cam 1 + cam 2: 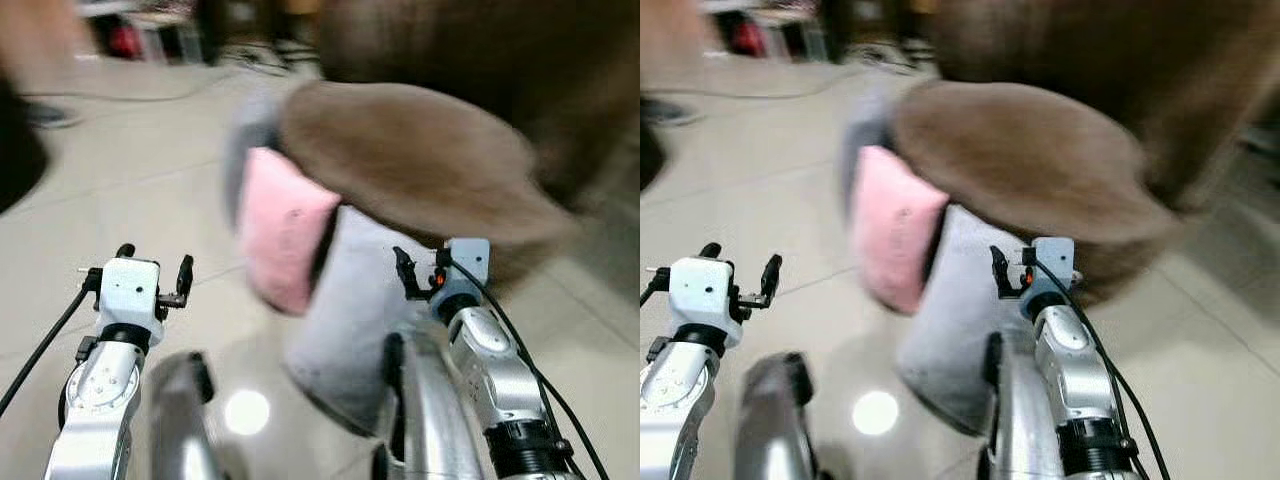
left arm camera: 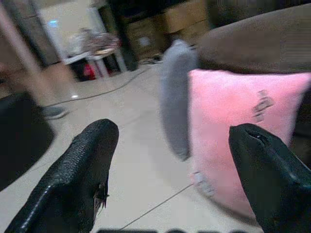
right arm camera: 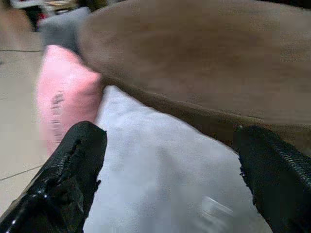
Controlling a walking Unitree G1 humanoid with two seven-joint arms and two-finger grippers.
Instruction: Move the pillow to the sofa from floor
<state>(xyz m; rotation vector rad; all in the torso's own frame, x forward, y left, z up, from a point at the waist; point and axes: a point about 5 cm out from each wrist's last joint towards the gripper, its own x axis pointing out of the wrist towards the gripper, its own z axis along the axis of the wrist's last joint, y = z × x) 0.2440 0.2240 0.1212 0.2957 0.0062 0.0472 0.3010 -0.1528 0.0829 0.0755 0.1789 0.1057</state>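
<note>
You're looking at a glossy pale tile floor (image 1: pixel 150 190), blurry all round, with a big brown sofa (image 1: pixel 420 170) ahead. The pink pillow (image 1: pixel 283 240) sits on the floor propped against the sofa's front, between two grey pillows (image 1: pixel 345 310). Your left gripper (image 1: pixel 155 275) hovers over bare tile with fingers spread, holding nothing. Right gripper (image 3: pixel 170 165) is spread too, empty, near the closer grey pillow. Boxes (image 2: pixel 180 19) and cables (image 2: pixel 102 90) clutter the far wall.
</note>
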